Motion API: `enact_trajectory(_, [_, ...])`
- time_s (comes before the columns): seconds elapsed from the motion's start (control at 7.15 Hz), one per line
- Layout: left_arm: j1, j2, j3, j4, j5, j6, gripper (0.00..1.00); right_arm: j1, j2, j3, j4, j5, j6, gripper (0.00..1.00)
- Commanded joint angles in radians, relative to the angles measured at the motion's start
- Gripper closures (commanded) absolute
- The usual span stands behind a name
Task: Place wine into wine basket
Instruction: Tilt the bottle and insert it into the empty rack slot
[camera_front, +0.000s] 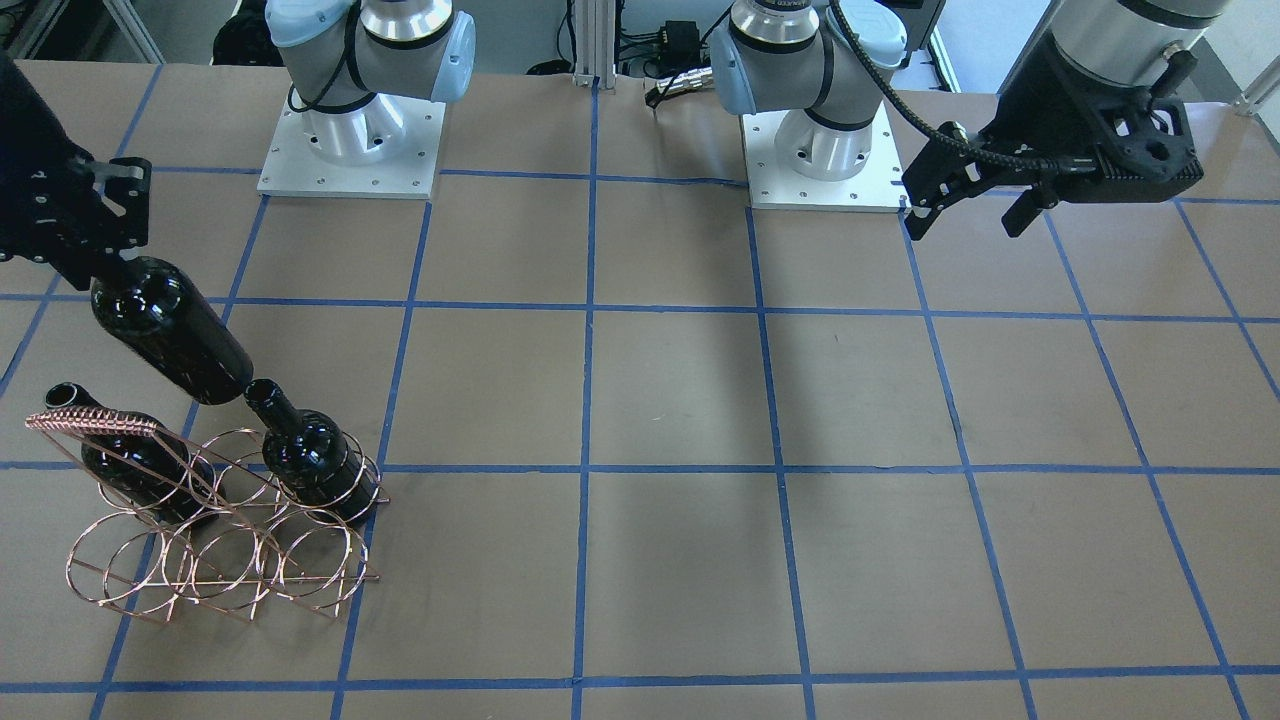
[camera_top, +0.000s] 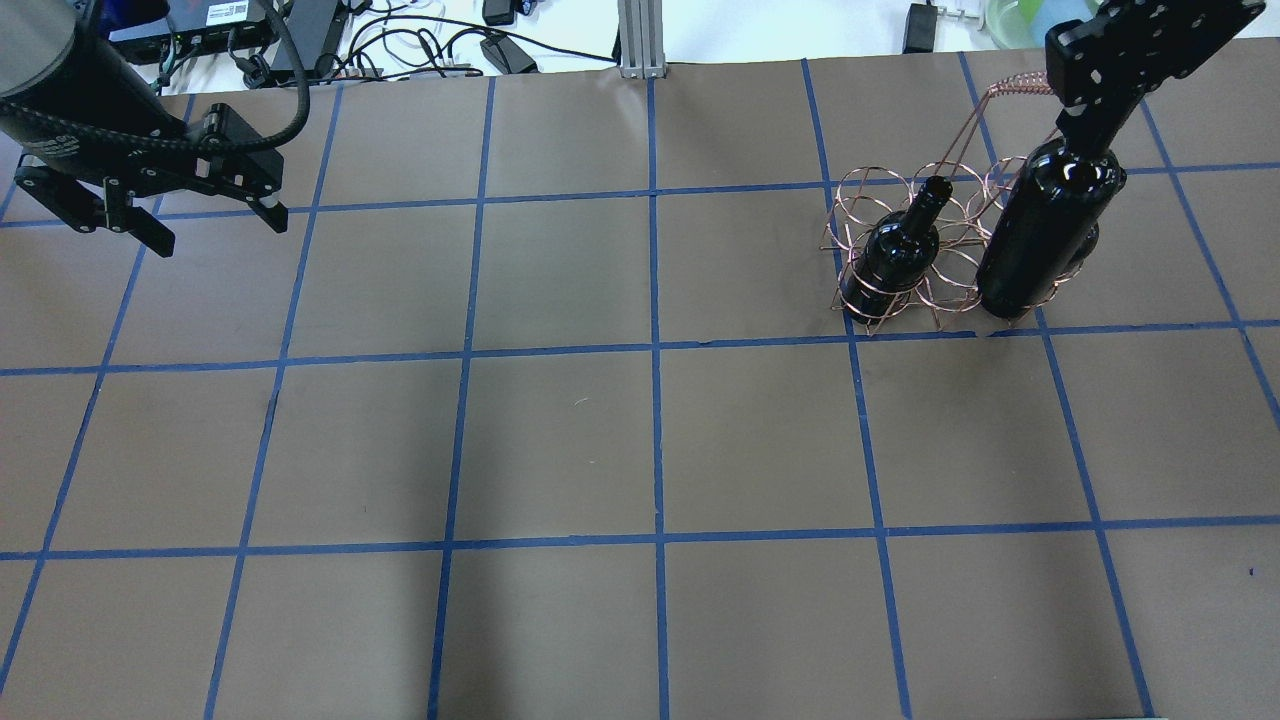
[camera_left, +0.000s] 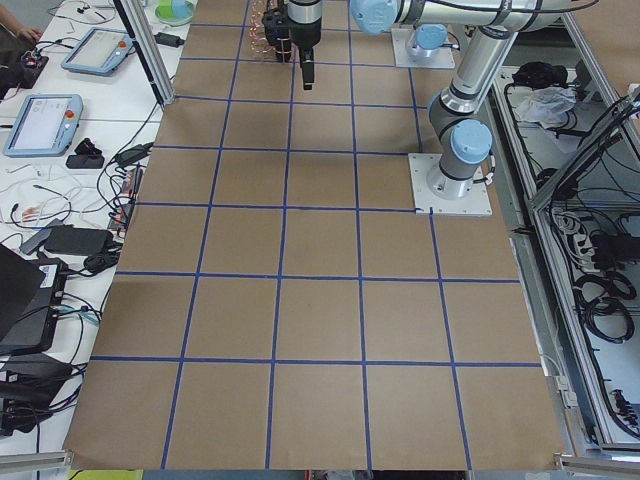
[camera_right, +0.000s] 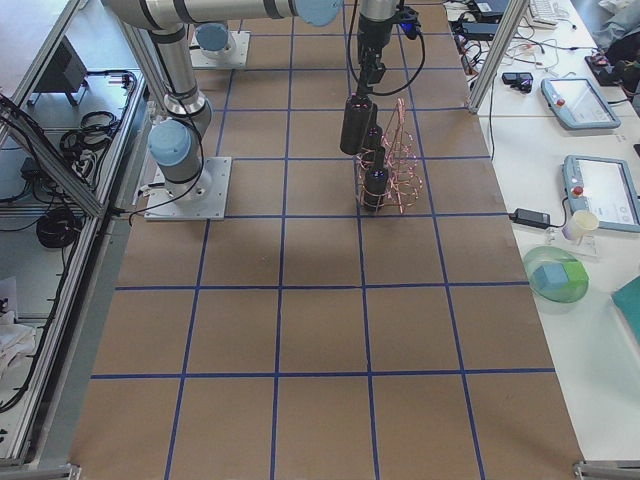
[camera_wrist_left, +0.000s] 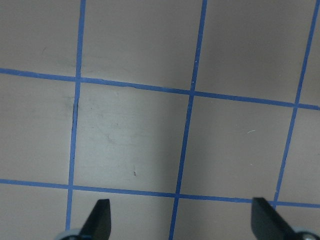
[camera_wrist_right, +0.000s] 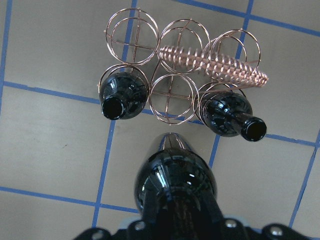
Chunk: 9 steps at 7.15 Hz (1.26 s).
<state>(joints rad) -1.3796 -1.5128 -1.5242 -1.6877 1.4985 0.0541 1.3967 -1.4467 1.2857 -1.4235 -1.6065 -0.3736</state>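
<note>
The copper wire wine basket (camera_front: 95, 420) stands on the table and also shows in the overhead view (camera_top: 985, 92) and the right wrist view (camera_wrist_right: 215, 62). Two black wine bottles (camera_wrist_right: 120, 95) (camera_wrist_right: 227, 112) stand in its near row of rings, with the middle ring between them empty. My right gripper (camera_front: 115, 255) is shut on the neck of a third wine bottle (camera_front: 170, 330), also seen from overhead (camera_top: 1045, 235). It hangs upright in the air beside the basket, its base near the empty middle ring. My left gripper (camera_top: 215, 230) is open and empty, far from the basket.
The table is brown paper with a blue tape grid (camera_top: 655, 350). The two arm bases (camera_front: 350, 140) (camera_front: 825, 150) stand at the robot's edge. Cables and devices lie beyond the table's far edge (camera_top: 400, 40). The left wrist view shows only bare table below the open fingers (camera_wrist_left: 100, 220).
</note>
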Motion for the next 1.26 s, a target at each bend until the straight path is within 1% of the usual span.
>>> enact_trajectory(0.0, [0.001,-0.006,-0.001,0.0,-0.003,-0.006,0.0,-0.004,0.057,-0.042,-0.035,0.072,0.063,0.79])
enact_trajectory(0.28, [0.001,-0.003,-0.001,0.002,0.003,-0.007,0.0,-0.002,0.097,-0.026,-0.069,0.062,0.052,0.8])
enact_trajectory(0.42, [0.001,-0.01,-0.001,0.002,-0.006,-0.01,0.0,-0.002,0.097,-0.02,-0.08,0.034,0.024,0.8])
enact_trajectory(0.7, [0.001,-0.009,-0.001,0.0,-0.004,-0.014,0.0,-0.002,0.109,-0.017,-0.097,0.03,0.005,0.8])
enact_trajectory(1.12, [0.001,-0.003,-0.002,0.002,-0.003,-0.014,0.0,-0.002,0.109,0.026,-0.155,0.03,-0.031,0.8])
